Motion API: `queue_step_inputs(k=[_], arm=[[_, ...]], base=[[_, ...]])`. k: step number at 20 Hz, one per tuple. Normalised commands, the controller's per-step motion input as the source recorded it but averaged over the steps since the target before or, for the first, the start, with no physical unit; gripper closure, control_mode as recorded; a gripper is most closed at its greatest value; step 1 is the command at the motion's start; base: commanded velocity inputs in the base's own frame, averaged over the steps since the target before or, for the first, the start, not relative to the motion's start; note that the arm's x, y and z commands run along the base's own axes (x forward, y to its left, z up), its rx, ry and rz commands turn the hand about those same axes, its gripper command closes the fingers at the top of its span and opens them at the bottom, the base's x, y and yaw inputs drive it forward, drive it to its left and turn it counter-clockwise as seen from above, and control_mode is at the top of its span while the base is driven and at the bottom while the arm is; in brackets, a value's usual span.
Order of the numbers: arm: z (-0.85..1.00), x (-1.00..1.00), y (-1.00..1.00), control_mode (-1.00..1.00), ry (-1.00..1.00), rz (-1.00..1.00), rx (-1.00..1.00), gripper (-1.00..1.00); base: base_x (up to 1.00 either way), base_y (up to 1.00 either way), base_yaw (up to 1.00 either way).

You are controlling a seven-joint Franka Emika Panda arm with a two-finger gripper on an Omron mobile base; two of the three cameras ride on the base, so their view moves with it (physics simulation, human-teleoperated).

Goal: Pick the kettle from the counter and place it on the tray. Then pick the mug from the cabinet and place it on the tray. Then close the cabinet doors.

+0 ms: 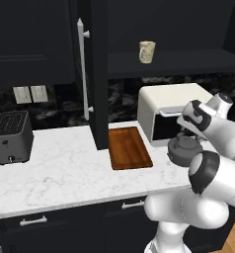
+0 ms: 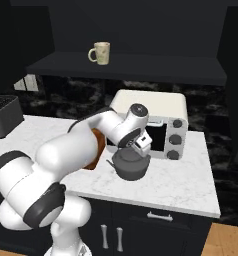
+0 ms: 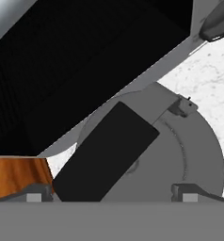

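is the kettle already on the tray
No, the kettle sits on the white counter in front of the toaster oven, beside the tray.

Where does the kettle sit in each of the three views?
Left base view: kettle at right, partly behind the arm.
Right base view: kettle at centre, under the wrist.
Hand view: kettle close up, lower centre-right.
Shared landmark: the white toaster oven right behind it.

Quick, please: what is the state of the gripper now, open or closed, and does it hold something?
Gripper: open, just above the kettle, holding nothing yet.
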Motion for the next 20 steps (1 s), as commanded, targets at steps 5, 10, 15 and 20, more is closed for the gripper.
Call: queue_step_inputs(k=[5,10,15,20], arm=[[-0.03,0.27,0.15,-1.00,0.00,-0.01,0.00,-1.00],[-0.38,0.03,0.01,-1.00,0.00,0.00,-0.06,-1.00],[-0.45,0.00,0.00,-1.00,0.00,0.00,-0.06,1.00],[-0.14,0.05,0.00,-1.00,0.00,-0.01,0.00,1.00]], base=[[0.00,0.00,0.00],[0.00,0.00,0.00],[0.00,0.00,0.00],[0.00,0.00,0.00]])
